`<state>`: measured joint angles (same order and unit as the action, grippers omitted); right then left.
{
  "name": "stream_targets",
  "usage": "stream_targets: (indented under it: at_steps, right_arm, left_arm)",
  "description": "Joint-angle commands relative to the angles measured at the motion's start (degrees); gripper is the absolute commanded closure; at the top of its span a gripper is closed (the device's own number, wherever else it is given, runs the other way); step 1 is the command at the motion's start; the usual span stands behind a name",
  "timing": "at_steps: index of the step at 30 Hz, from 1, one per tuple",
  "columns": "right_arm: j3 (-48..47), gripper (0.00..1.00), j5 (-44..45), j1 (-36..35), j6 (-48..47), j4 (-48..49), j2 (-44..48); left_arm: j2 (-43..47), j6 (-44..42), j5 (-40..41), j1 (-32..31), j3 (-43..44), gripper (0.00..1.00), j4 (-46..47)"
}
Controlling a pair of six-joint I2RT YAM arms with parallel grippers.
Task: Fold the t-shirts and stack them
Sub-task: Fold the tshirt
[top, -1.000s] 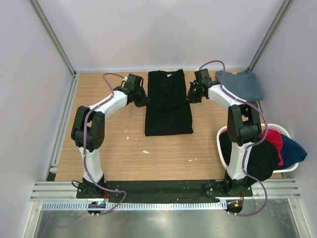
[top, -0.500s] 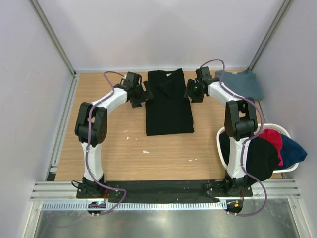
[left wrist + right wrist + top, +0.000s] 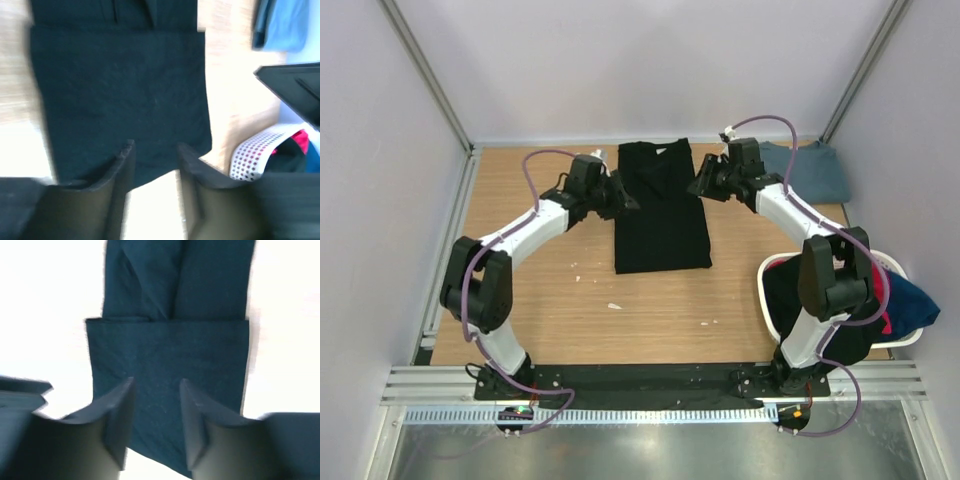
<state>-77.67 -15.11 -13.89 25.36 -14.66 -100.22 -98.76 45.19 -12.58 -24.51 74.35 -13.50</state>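
Note:
A large black t-shirt [image 3: 661,212] lies on the wooden table, folded into a long narrow shape with its sleeves turned in. My left gripper [image 3: 623,196] hovers open at its left edge, nothing between the fingers. At the shirt's upper right edge my right gripper [image 3: 704,185] is open and empty too. The left wrist view shows the black t-shirt [image 3: 120,90] spread beyond the left gripper [image 3: 155,150]. In the right wrist view the black t-shirt [image 3: 170,350] lies below the right gripper [image 3: 156,385]. A folded slate-blue t-shirt [image 3: 812,170] sits at the back right corner.
A white perforated basket [image 3: 766,285] stands at the right front, holding a black shirt [image 3: 788,300], a blue one [image 3: 914,302] and a bit of magenta-red. The basket [image 3: 252,157] also shows in the left wrist view. White walls and metal rails enclose the table.
Both grippers were shut at the black shirt's edges and have opened and let it go. Both arms have lifted and swung, with the shirt left lying flat.

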Motion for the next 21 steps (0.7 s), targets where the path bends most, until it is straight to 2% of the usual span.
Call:
stream_targets:
  at_steps: [1, 2, 5, 10, 14, 18, 21]
  right_arm:
    - [5.1, 0.59, 1.9, -0.3, 1.5, 4.1, -1.9]
    - [5.9, 0.61, 2.0, -0.3, 1.6, 3.8, -2.1]
    - [10.1, 0.66, 2.1, -0.4, 1.3, 5.0, -2.0]
    - [15.1, 0.66, 3.5, -0.7, 0.7, 6.5, -2.2]
    - [15.1, 0.67, 2.6, -1.2, -0.2, 5.2, -3.7]
    - [13.1, 0.66, 2.3, -1.4, -0.9, 1.0, -0.7]
    - [10.4, 0.53, 2.3, -1.5, -2.0, -4.7, 4.5]
  left_arm:
    - [-2.9, 2.8, -0.9, -1.4, -2.7, 0.65, 6.6]
    - [-4.2, 3.6, -0.8, -1.6, -3.7, 0.76, 7.3]
    - [-5.3, 4.4, -0.3, -2.2, -6.6, 0.85, 7.8]
    - [-6.4, 5.4, 1.9, -3.1, -11.1, 0.87, 8.0]
    - [-6.2, 5.4, 3.2, -3.1, -13.3, 0.88, 7.8]
    - [-4.6, 3.5, 0.9, -3.2, -11.8, 0.87, 6.4]
    - [-0.4, 0.6, 0.9, -4.0, -9.6, 0.8, 1.4]
